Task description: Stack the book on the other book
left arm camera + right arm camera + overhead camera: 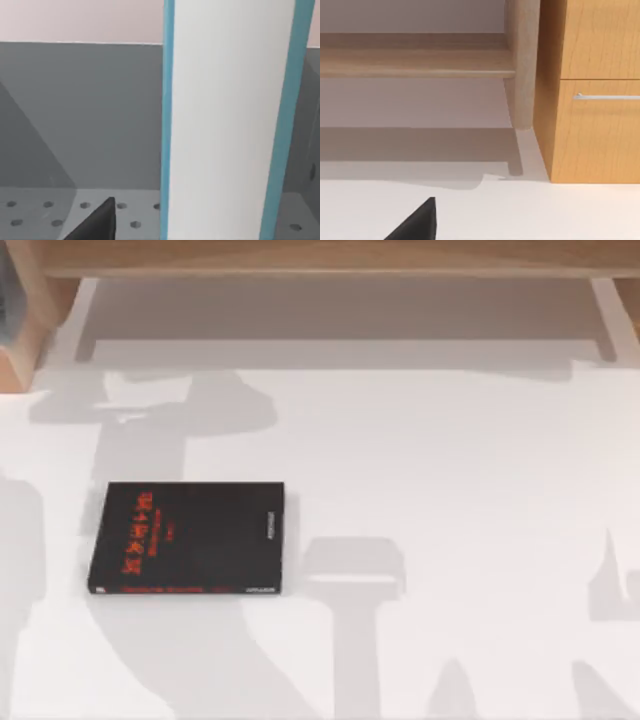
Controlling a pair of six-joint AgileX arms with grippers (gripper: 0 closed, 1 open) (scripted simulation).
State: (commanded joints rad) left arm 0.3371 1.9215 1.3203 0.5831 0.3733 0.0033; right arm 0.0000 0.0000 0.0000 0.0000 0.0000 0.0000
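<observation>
Here the black book with red lettering (pixel 188 538) lies flat on the white bench (pixel 450 490), left of centre and nearer the front edge than the back, its spine toward the front. The light blue book (pixel 227 120) shows in the left wrist view, standing upright close before the camera: a broad white band of page edges between two thin blue cover edges, with a grey wall and a perforated grey floor (pixel 50 212) behind it. That looks like a shelf or bin, though where it sits relative to the bench cannot be told. A dark fingertip (pixel 97 222) of the left gripper pokes in at the edge of that view, and whether its fingers are spread or closed on anything cannot be told. The right wrist view looks over bare bench toward a wooden shelf rail (pixel 415 62) and a wooden cabinet with a metal handle (pixel 605 96); a dark fingertip (pixel 417 222) shows there too, and its finger state cannot be told either. The step in hand seems to be securing the blue book. To do it well, I would clamp across the covers, not the pages, lift straight up clear of the grey wall, then turn the book flat before lowering it square onto the black cover, edges aligned.
</observation>
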